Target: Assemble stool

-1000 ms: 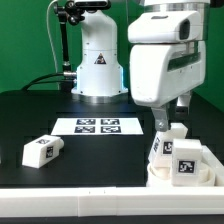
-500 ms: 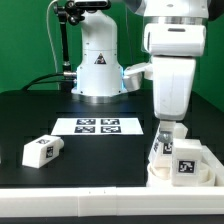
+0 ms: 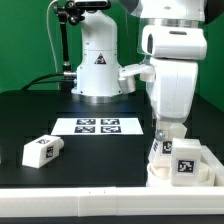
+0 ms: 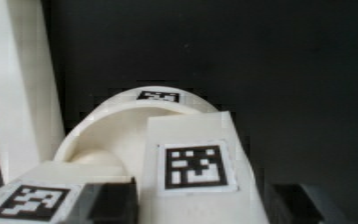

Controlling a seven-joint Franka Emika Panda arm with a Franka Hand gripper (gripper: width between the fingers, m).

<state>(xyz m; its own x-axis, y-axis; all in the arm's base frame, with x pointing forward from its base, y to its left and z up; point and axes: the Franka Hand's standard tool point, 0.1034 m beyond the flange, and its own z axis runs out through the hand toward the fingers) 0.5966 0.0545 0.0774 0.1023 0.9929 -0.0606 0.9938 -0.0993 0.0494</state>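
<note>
Now that the wrist has swung upright over the seat (image 3: 163, 181), the gripper (image 3: 167, 130) straddles a leg (image 3: 159, 148) standing there; whether it grips is unclear, though fastening probably follows.

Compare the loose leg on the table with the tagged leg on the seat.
The loose leg lies on its side; the tagged leg stands upright. The loose leg rests alone on the black table, exterior view's left; the tagged leg sits on the seat, at the right. Both are white tagged blocks.
</note>
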